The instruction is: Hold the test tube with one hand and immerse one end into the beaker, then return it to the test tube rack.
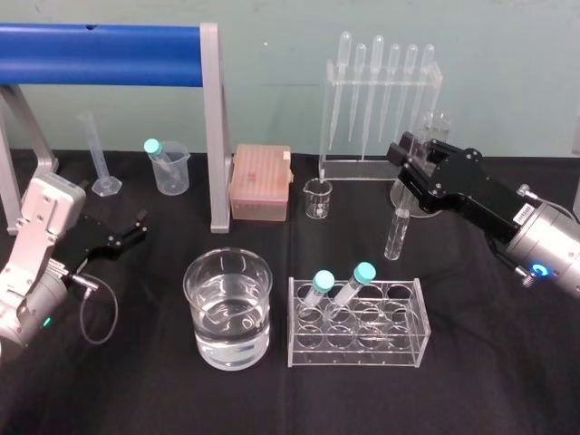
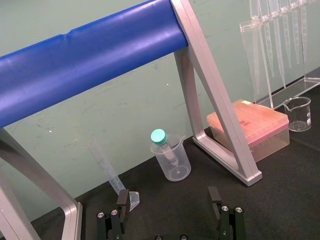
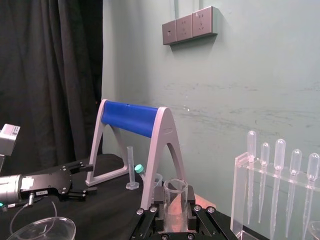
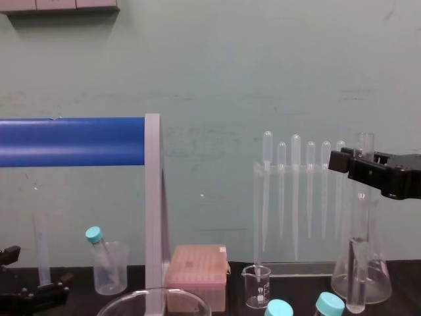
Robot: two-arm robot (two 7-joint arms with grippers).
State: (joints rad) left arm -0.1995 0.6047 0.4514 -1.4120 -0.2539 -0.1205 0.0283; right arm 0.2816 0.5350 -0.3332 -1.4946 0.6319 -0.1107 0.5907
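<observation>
Biggest thing on the table is the blue-barred stand [image 1: 100, 54] at the back left, not part of the job. The left gripper [image 1: 125, 236] sits parked low on the left with its fingers spread apart, holding nothing. The right gripper [image 1: 410, 172] is doing the work, out at the back right with its fingers clamped around the test tube [image 1: 397, 234]. The tube hangs upright below them, open end up, just in front of the conical flask [image 4: 360, 280]. The beaker [image 1: 228, 304], partly filled with water, stands front and centre, and the test tube rack [image 1: 418, 337] is just beside it on the right, with two teal-capped tubes [image 1: 319, 287] leaning in its left slots. So I'd say we're at the carry stage: tube picked up, nothing dipped yet. The next move looks like a swing left and toward the robot over the beaker's rim. It needs to pass clear of those capped tubes, stay vertical, and then lower straight down until the bottom end is in the water.
</observation>
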